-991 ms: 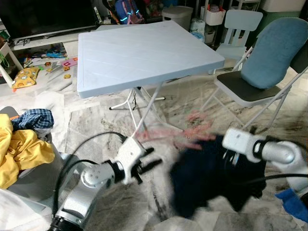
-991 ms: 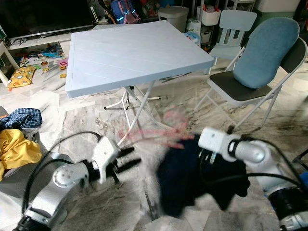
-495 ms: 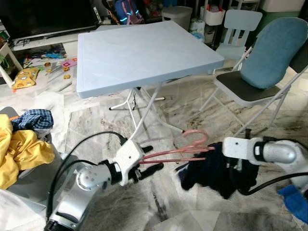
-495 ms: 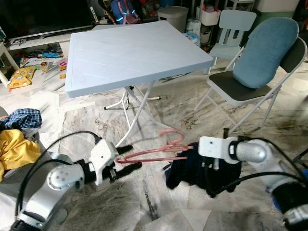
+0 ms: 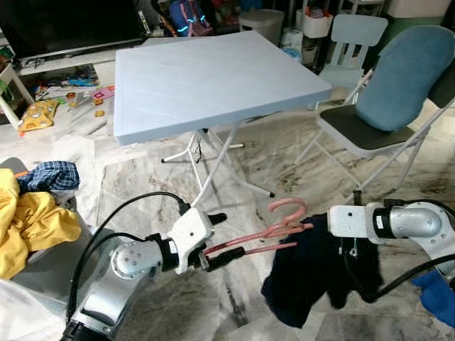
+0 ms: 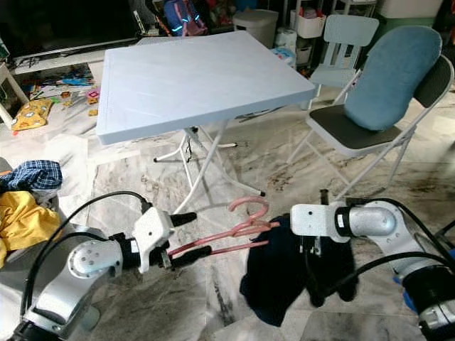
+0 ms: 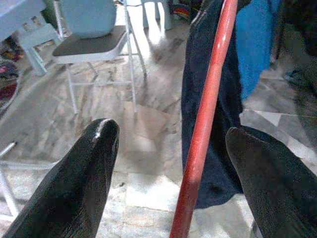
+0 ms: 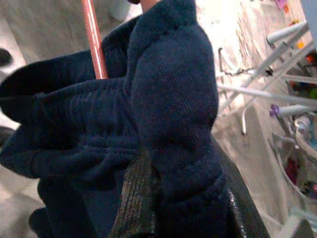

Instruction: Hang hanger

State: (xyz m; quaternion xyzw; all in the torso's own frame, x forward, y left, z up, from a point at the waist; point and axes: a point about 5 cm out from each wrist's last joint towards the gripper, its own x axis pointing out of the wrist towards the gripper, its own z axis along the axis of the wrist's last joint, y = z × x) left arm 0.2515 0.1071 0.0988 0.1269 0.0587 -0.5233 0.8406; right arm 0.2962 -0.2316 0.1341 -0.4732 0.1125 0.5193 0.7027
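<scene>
Pink hanger [image 5: 263, 233] btwn spread left gripper [image 5: 213, 239] jaws; right gripper [image 8: 163, 163] jaws pinch navy garment [image 5: 320, 273].

You have the table [image 5: 213, 78] as your landmark: before it, over the floor [image 5: 142, 177], the hanger [image 5: 256, 238] runs from the left gripper [image 5: 217, 238] rightward to the garment [image 5: 320, 273]; right of it stands the chair [image 5: 384, 114]; left, a clothes pile [image 5: 35, 213]
</scene>
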